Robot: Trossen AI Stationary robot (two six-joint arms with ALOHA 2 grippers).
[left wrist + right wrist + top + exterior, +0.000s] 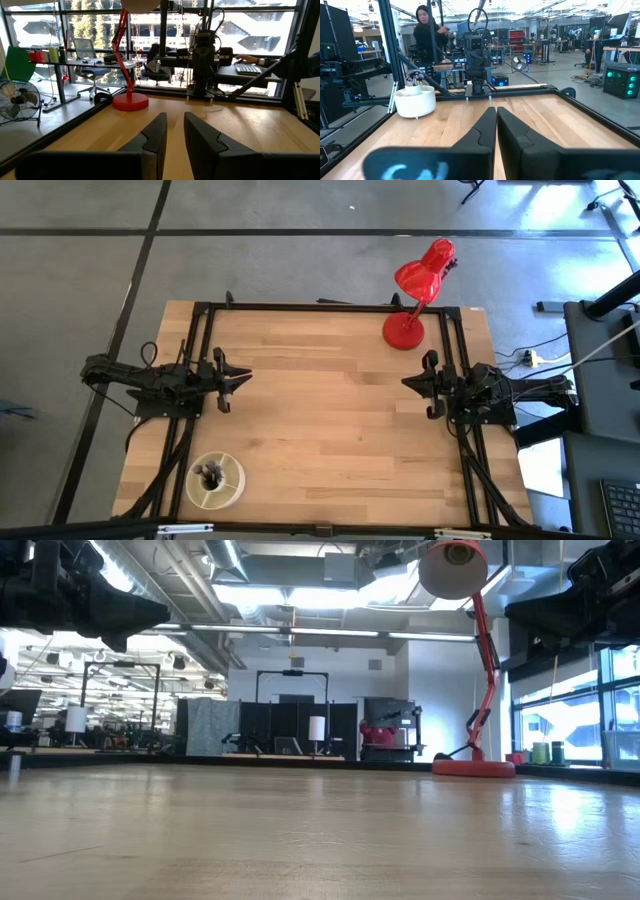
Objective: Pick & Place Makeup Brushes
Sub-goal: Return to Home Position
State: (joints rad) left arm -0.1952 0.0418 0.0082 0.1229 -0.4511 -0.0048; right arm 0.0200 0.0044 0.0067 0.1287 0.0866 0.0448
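The makeup brushes (pixel 210 473) stand bristles-up in a round white ribbed cup (pixel 215 481) near the table's near-left corner. The right wrist view shows the cup (pixel 415 101) with the brush tips (pixel 413 76) sticking out above its rim. My left gripper (pixel 238 378) hovers over the table's left side, far of the cup. Its fingers (pixel 175 131) stand a narrow gap apart and hold nothing. My right gripper (pixel 412 383) hovers over the right side, with its fingers (pixel 496 120) shut and empty. No brushes lie on the table.
A red desk lamp (pixel 405 330) stands by its round base near the table's far-right corner, its head leaning out past the far edge. A black frame (pixel 330 306) runs along the table's edges. Bare wood (pixel 330 410) lies between the arms. A person (pixel 425 30) stands beyond the table.
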